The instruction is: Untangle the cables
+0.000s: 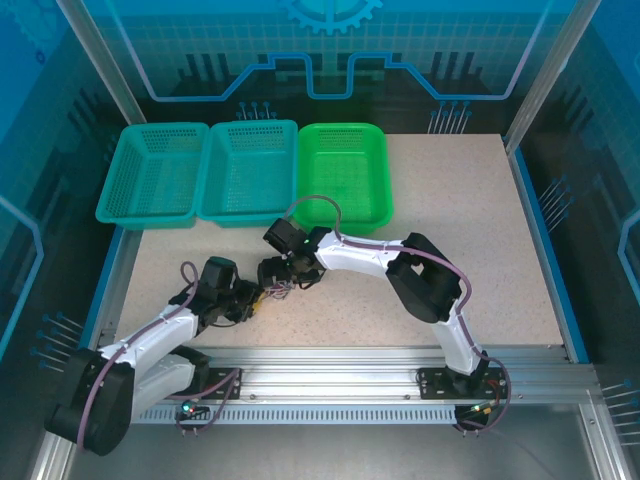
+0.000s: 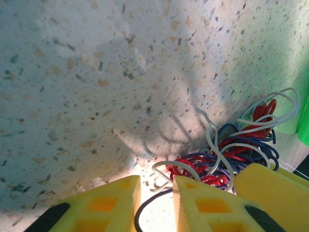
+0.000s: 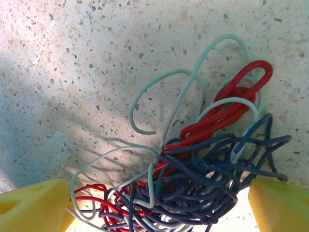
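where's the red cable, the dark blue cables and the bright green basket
red cable (image 3: 219, 117): right wrist view, middle of its doubled strand
dark blue cables (image 3: 207, 179): right wrist view, thick of the tangle
bright green basket (image 1: 345, 165): top external view, its bare floor

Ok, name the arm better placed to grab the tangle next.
Right, probably. The right fingers stand wide open, straddling the cable tangle. The left fingers sit narrow beside it, around just one dark cable.
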